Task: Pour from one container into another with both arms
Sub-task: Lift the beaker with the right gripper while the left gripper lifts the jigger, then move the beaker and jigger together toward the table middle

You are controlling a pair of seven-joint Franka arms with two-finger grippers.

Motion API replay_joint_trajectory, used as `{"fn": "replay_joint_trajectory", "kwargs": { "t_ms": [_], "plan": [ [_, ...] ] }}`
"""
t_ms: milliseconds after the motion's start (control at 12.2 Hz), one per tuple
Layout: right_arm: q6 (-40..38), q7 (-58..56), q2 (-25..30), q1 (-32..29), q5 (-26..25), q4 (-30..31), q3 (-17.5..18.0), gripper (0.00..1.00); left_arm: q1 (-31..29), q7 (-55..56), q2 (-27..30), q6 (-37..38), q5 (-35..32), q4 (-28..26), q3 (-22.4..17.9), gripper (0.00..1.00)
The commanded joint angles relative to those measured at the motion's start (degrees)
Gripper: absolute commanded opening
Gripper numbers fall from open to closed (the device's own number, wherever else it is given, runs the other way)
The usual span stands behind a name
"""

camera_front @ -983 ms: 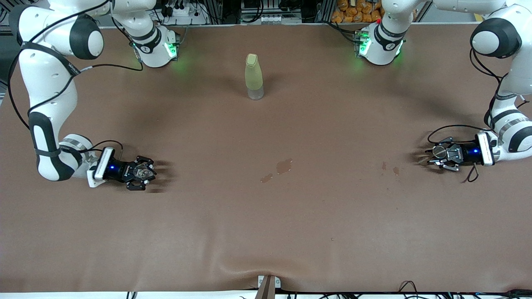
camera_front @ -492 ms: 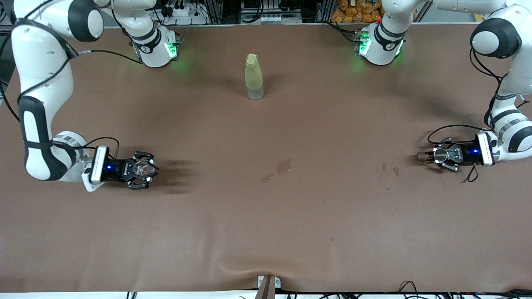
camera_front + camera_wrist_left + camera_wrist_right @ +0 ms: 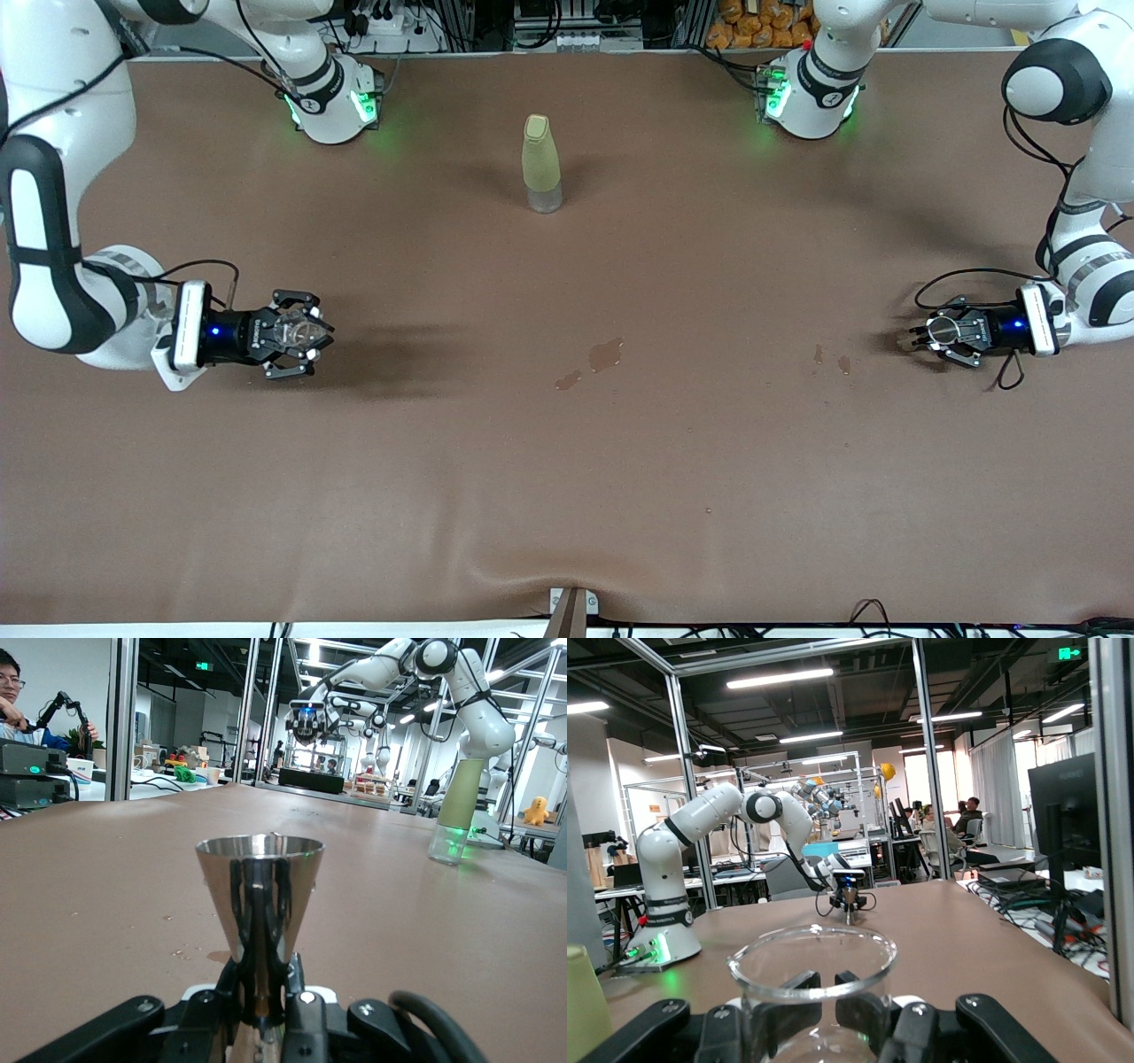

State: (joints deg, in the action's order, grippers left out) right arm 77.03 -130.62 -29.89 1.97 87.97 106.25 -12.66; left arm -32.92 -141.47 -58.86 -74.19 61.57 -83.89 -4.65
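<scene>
Raised glass cup (image 3: 292, 331), one gripped jigger (image 3: 943, 330)

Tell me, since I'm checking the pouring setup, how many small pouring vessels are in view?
2. The glass cup is in the right gripper at its end of the table; the steel jigger is in the left gripper at its end.

The only word you can read here is HUAWEI, on the back of the black monitor. The yellow-green bottle (image 3: 541, 162) has no label that you can make out. Small marks sit by the green lights on the two arm bases (image 3: 332, 102), but they are too tiny to read. High up in the room, green signs (image 3: 1070, 652) glow, and no letters show on them.
</scene>
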Motion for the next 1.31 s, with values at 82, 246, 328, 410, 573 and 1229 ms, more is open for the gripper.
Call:
{"fn": "replay_joint_trajectory", "kwargs": {
  "t_ms": [82, 246, 328, 410, 573, 1229],
  "plan": [
    [1.2, 4.9, 8.0, 2.2, -0.5, 3.1, -0.6, 0.0, 3.3, 1.1, 0.5, 0.1, 0.7, 1.3, 0.2, 0.0],
    [1.7, 8.0, 10.8, 3.2, -0.5, 3.3, -0.7, 0.0, 7.4, 3.4, 1.3, -0.9, 1.9, 1.4, 0.2, 0.0],
    [2.7, 9.3, 12.7, 3.5, -0.5, 4.7, -0.7, 0.0, 9.5, 4.9, 1.2, -1.3, 3.9, 1.4, 0.3, 0.0],
    [4.4, 9.9, 14.6, 3.7, -0.6, 6.0, -0.6, 0.0, 12.2, 5.1, 1.2, -1.9, 6.3, 1.4, 0.3, 0.0],
    [5.8, 10.3, 15.6, 5.1, -0.5, 7.0, -0.6, 0.0, 17.6, 5.2, 1.3, -2.4, 11.9, 2.4, 0.2, 0.0],
    [13.3, 9.5, 15.6, 10.3, 3.1, 10.6, 0.0, 0.0, 38.9, 5.1, 2.1, -13.9, 25.0, 2.0, 0.3, 0.0]
  ]
}}
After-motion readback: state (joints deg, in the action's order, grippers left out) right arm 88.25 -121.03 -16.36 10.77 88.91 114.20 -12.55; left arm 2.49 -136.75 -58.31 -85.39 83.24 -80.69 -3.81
